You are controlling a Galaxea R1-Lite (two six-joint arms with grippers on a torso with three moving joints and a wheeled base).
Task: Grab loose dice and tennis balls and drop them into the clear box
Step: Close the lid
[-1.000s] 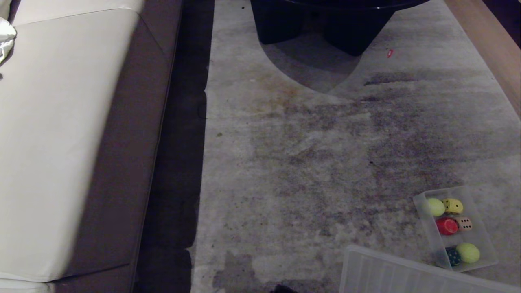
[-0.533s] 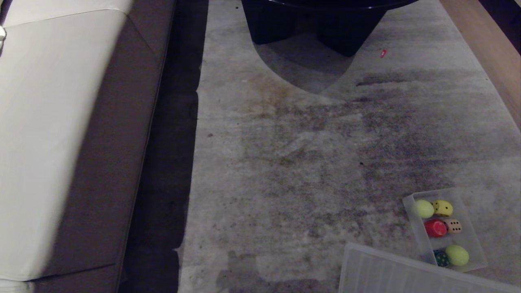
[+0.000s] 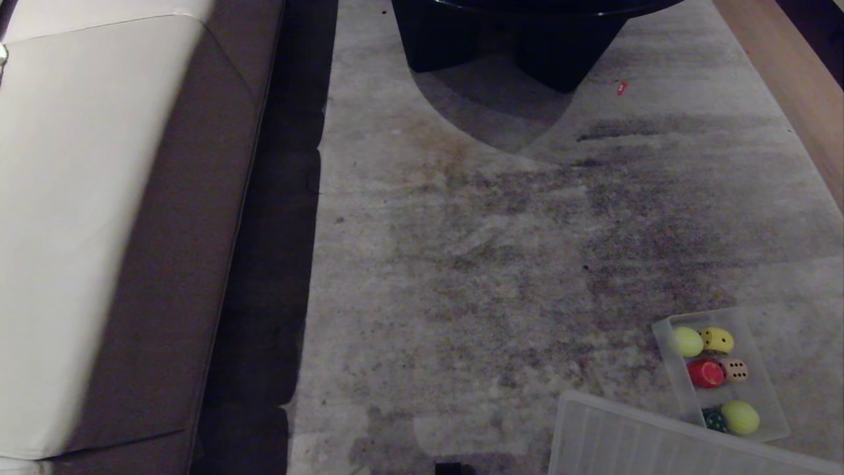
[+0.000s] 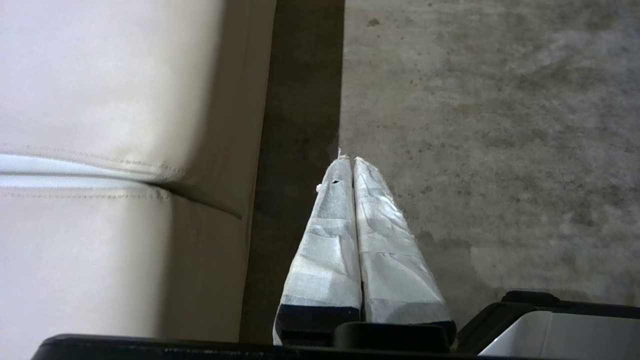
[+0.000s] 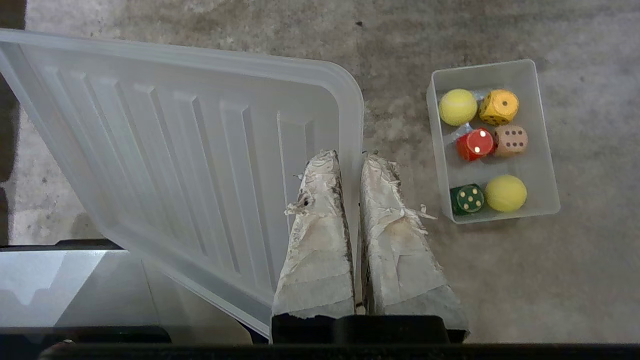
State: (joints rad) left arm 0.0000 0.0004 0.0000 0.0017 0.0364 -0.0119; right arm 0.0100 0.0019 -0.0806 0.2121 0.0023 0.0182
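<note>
The head view shows neither arm: a pale sofa (image 3: 99, 218) runs down the left, a black table base (image 3: 521, 39) stands at the far end of the grey rug (image 3: 501, 264), and a small red scrap (image 3: 621, 87) lies beside it. Only the wrist views show the claws. The left claw (image 4: 352, 160), fingers pressed together and empty, hangs over the dark gap between sofa and rug. The right claw (image 5: 350, 156), fingers nearly closed on nothing, hangs over the edge of the ribbed lid (image 5: 190, 165). Just right of it on the rug sits the box (image 5: 542, 165), holding all the dice (image 5: 499, 106) and both balls (image 5: 457, 106): ball and yellow die at one end, red and tan dice mid-box, green die and ball at the other end. No writing can be read; only pips show.
</note>
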